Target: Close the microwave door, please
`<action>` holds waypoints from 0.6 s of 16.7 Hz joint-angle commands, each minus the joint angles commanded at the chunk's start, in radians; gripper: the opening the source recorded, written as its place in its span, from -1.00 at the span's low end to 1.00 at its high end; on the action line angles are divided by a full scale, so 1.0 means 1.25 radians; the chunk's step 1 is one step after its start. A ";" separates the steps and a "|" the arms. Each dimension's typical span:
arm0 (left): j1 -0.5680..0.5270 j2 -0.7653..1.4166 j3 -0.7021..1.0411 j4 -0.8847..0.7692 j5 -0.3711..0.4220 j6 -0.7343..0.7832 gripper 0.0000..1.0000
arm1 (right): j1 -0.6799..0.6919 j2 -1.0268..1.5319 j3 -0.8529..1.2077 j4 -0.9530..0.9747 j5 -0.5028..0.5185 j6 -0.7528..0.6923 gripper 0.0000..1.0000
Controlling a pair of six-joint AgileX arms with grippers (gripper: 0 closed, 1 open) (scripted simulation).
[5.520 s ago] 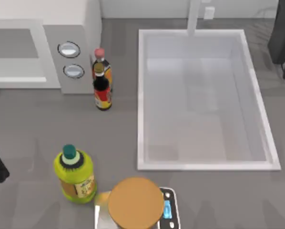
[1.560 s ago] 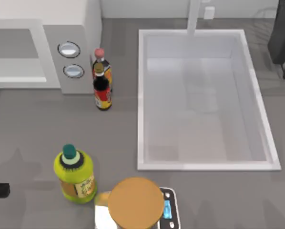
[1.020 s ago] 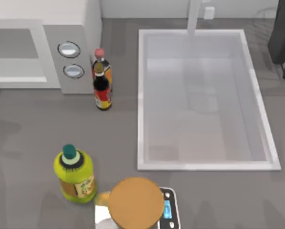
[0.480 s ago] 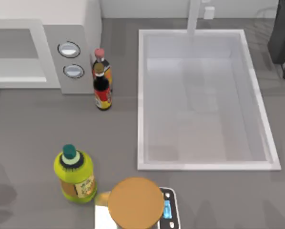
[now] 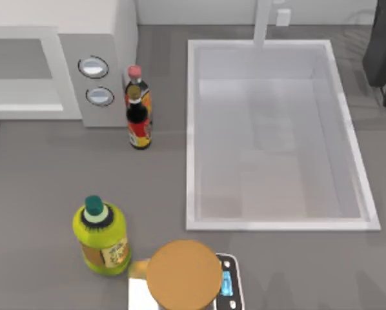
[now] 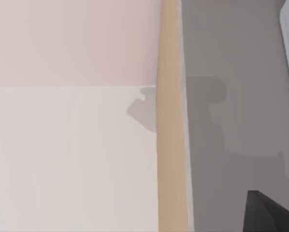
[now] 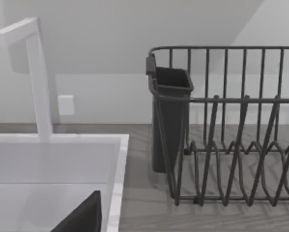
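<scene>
Arm shadow gone; one microwave door (image 5: 22, 71), three bottles.

One microwave (image 5: 57, 68) stands at the back left of the table, with one door (image 5: 22, 74) and two round dials (image 5: 93, 67). Just beside it are two slim bottles, one dark with a yellow cap (image 5: 138, 126) and one behind it with a pink cap (image 5: 135, 81), touching or nearly so. Nearer the front is one squat yellow-green bottle (image 5: 101, 236) with a teal cap, which makes three bottles in all. There is one round tan disc (image 5: 183, 274) lying on one small scale (image 5: 228, 284) at the front edge. One white sink basin (image 5: 274, 223) has one white faucet (image 5: 263, 22). One dark wire dish rack (image 7: 231, 125) carries one dark cup-shaped holder (image 7: 169, 121).
</scene>
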State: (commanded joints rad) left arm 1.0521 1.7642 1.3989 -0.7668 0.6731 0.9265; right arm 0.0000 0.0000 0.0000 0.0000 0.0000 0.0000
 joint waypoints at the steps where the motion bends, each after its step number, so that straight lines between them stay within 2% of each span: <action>1: 0.000 0.000 0.000 0.000 0.000 0.000 -1.00 | 0.000 0.000 0.000 0.000 0.000 0.000 1.00; 5: -0.006 0.004 -0.026 0.032 0.003 -0.004 -1.00 | 0.000 0.000 0.000 0.000 0.000 0.000 1.00; 10: -0.001 0.060 -0.141 0.211 0.002 0.001 -1.00 | 0.000 0.000 0.000 0.000 0.000 0.000 1.00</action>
State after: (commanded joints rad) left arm 1.0503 1.8386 1.2225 -0.5035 0.6758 0.9272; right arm 0.0000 0.0000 0.0000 0.0000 0.0000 0.0000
